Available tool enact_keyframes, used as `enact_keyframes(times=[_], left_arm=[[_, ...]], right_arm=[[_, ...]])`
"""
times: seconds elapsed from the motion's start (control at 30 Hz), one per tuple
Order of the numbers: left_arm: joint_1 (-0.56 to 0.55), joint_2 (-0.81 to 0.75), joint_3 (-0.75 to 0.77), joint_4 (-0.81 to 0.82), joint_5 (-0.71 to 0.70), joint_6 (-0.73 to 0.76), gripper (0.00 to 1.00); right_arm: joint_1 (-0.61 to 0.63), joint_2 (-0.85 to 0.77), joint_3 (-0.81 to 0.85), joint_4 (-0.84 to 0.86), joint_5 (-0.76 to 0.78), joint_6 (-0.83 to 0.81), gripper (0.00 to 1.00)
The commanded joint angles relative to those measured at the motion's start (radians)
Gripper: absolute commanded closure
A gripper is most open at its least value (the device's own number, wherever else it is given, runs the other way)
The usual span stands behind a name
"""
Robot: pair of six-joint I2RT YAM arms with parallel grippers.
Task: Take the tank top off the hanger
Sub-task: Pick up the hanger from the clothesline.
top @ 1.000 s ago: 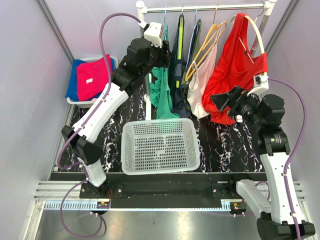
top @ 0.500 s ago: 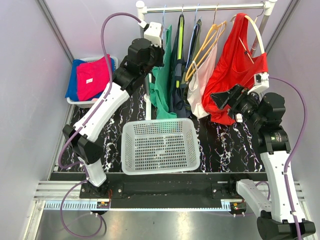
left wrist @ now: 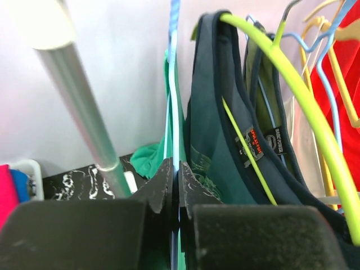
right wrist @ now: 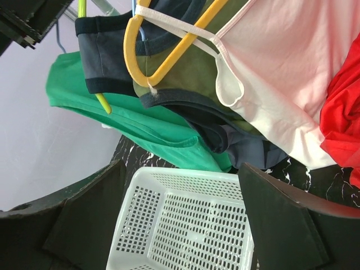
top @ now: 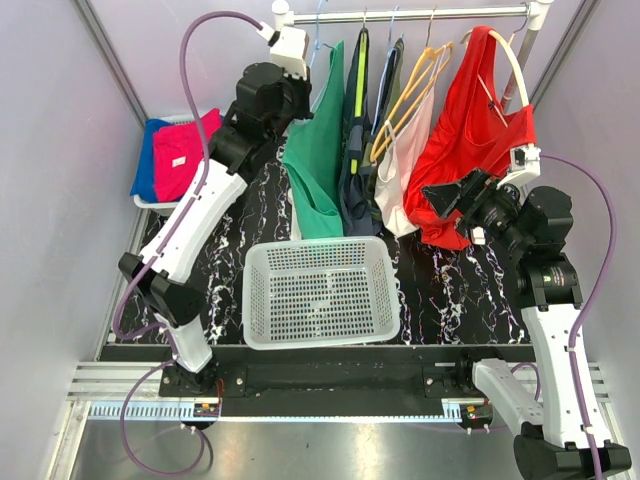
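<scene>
Green tank top (top: 318,150): light, limp; take by strap. Left gripper (left wrist: 174,191) nipping blue hanger (left wrist: 174,84), prob. strap too; right gripper (right wrist: 177,169) wide, empty.

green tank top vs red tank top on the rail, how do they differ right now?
The green tank top hangs at the left end of the metal rail; the red tank top at the right end. Green sits on a thin blue hanger, which the left hand is shut on; red sits on a thick cream hanger, with the open right hand beside it. Both are on their hangers.
</scene>
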Motion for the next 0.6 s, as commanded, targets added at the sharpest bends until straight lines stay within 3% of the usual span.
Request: enact_keyframes(times=[0.0,0.23,0.57], left_arm=[[0.009,-0.082,0.108,0.058,0.026,0.029,1.0],[0.009,-0.169,0.135,-0.046,0.115,0.001,1.0],[0.021,-0.514,-0.221,-0.162,0.049,0.085,1.0]], right_arm=[[0.01,-0.008,0.019,0.06,-0.022,0.015,0.1],[0.01,-0.011,0.028,0.051,-0.019,0.004,0.1],[0.009,0.01,0.053,0.095,-0.032,0.042,0.09]])
